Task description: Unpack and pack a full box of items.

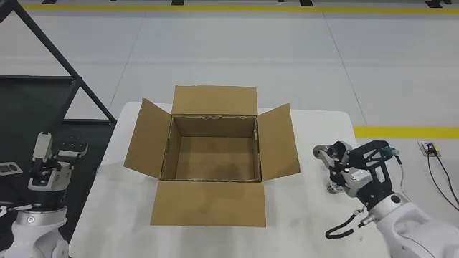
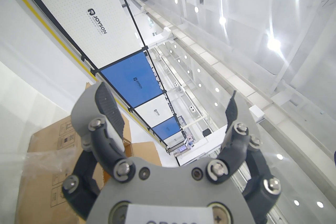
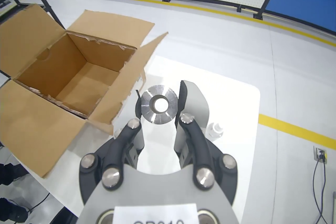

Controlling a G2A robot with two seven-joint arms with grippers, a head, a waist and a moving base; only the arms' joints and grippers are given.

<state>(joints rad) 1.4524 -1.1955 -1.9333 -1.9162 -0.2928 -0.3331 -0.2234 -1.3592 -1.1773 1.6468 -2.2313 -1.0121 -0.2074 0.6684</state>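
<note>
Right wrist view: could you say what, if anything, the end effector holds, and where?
The right end effector holds a metal ring, clamped across its outer rim.

The box [image 1: 211, 159] takes up the middle of the surface [image 1: 308, 211], its mouth open from above. Flaps splay at 12, 3, 6 and 9 o'clock, and those at 3 and 9 tilt upward, barring sideways entry. Over the bare surface at 4 o'clock is the right tool [image 3: 160, 94], clamped on a metal ring [image 3: 147, 110], with a small white part [image 3: 214, 130] near it.
</note>
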